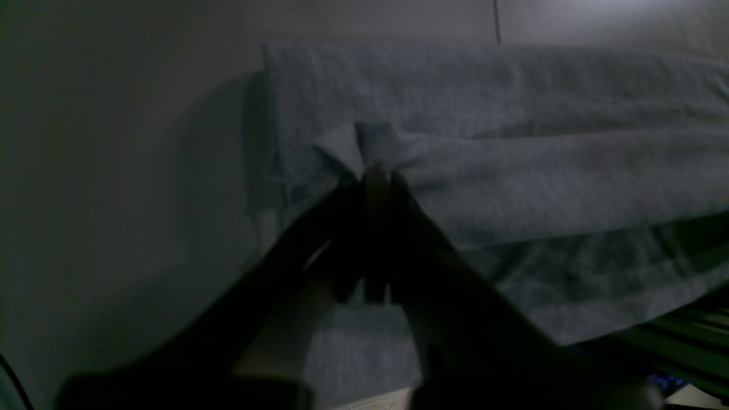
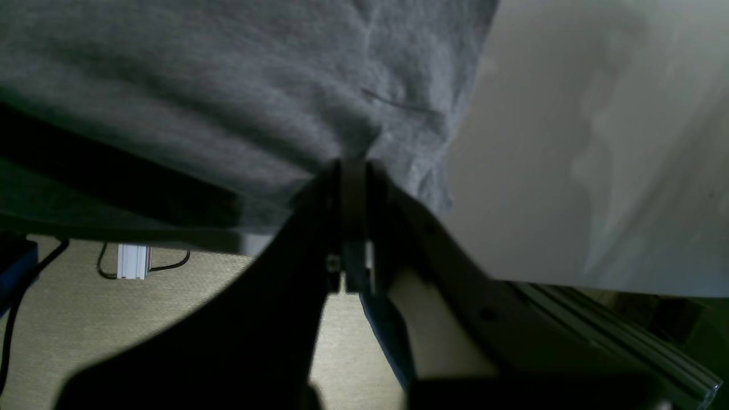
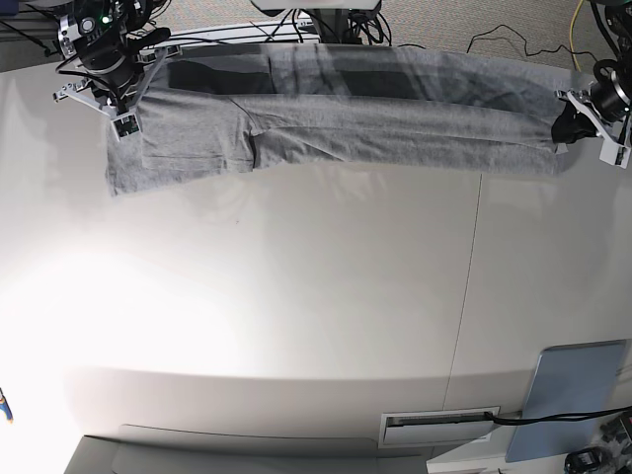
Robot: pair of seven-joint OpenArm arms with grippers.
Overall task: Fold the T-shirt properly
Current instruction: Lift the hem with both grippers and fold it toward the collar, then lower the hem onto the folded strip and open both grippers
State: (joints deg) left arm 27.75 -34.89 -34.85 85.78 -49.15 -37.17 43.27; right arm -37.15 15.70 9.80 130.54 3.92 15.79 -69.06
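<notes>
The heather-grey T-shirt [image 3: 346, 114] is stretched in a long band across the far edge of the white table, plain side showing, no lettering in view. My left gripper [image 3: 570, 126] at the far right is shut on a pinched corner of the shirt; the left wrist view shows its jaws [image 1: 373, 173] closed on a bunched fold of the shirt [image 1: 512, 171]. My right gripper [image 3: 133, 84] at the far left is shut on the other end; the right wrist view shows its jaws [image 2: 353, 168] closed on the shirt [image 2: 228, 85], which hangs over the table edge.
The white table [image 3: 296, 296] has a seam line [image 3: 464, 296] running front to back. A grey pad [image 3: 573, 400] lies at the front right corner. Cables [image 3: 513, 39] run behind the far edge. Carpet floor and a cable [image 2: 142, 262] show below the table.
</notes>
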